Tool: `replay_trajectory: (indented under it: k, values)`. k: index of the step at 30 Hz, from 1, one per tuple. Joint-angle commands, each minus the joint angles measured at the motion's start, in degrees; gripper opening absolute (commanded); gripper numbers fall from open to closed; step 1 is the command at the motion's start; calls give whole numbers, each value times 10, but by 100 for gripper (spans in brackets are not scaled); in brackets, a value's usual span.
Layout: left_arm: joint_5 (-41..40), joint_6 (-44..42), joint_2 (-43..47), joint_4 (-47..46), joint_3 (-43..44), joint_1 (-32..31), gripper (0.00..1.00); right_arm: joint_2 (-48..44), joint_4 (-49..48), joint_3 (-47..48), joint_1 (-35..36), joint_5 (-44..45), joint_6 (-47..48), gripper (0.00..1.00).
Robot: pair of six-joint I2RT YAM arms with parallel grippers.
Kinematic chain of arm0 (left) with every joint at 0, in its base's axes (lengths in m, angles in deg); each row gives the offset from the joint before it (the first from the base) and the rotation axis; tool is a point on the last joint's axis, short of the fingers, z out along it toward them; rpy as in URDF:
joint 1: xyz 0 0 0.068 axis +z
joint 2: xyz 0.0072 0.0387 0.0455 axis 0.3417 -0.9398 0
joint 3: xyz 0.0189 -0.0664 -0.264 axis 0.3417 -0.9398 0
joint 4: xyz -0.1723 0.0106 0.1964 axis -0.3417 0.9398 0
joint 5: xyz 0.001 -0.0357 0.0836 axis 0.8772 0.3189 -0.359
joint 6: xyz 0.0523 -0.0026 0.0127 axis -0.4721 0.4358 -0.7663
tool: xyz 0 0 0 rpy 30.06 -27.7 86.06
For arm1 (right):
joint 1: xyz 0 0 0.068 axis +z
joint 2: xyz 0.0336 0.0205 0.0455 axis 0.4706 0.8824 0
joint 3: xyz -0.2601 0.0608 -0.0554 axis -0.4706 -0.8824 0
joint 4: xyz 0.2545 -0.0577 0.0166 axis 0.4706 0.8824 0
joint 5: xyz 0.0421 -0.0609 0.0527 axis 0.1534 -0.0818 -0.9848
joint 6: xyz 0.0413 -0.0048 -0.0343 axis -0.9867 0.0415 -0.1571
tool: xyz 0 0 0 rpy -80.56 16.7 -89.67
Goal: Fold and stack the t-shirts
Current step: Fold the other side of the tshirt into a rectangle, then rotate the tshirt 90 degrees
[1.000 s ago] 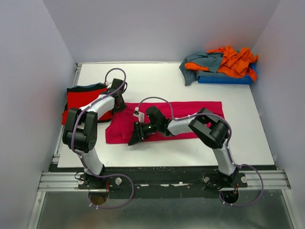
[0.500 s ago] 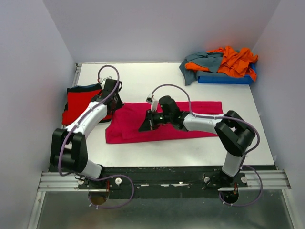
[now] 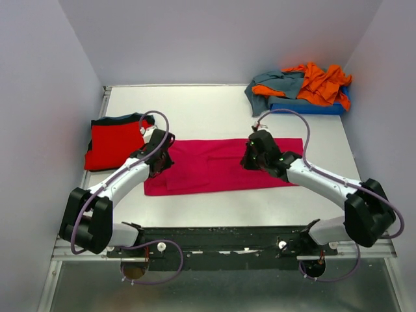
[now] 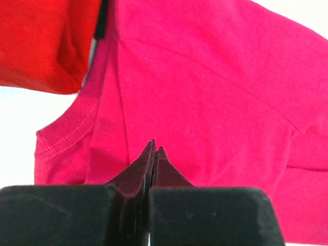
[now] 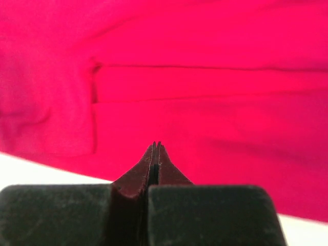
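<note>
Seeing magenta tee stretched left-right; got left claw shut at collar end, right claw shut just past middle.

From above, the fingertips of the left gripper and right gripper are hidden under their own wrist housings, so whether either touches the pink tee cannot be told. The left arm covers the red tee's near right corner. The tray is mostly buried under the grey tee and orange tee, and a dark strip along the red tee's far edge is too small to identify. Each wrist view shows only part of the pink tee; the left one clips the red tee at its top left corner, and the right one blurs the farthest cloth.
</note>
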Motion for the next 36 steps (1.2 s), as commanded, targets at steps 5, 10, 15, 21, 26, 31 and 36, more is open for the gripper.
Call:
replay_trajectory:
  k: [5, 10, 15, 21, 26, 31, 36]
  values:
    - [-94, 44, -34, 21, 64, -1, 0, -71, 151, -68, -115, 136, -63, 0]
    - [-59, 52, -86, 10, 76, -9, 0, -35, 193, -54, -160, 160, -108, 1]
    - [-54, 55, -149, -2, 92, -11, 0, 13, 203, -44, -175, 142, -148, 1]
    - [-37, 61, -224, 12, 139, -11, 0, 63, 237, -33, -175, 138, -173, 1]
    - [-21, 55, -280, 17, 183, -12, 0, 92, 287, -21, -156, 132, -208, 1]
    - [-18, 38, -361, 44, 273, -12, 0, 146, 339, 17, -91, 123, -243, 1]
    - [-24, 11, -458, 97, 437, -20, 0, 178, 332, 27, 12, 77, -287, 1]
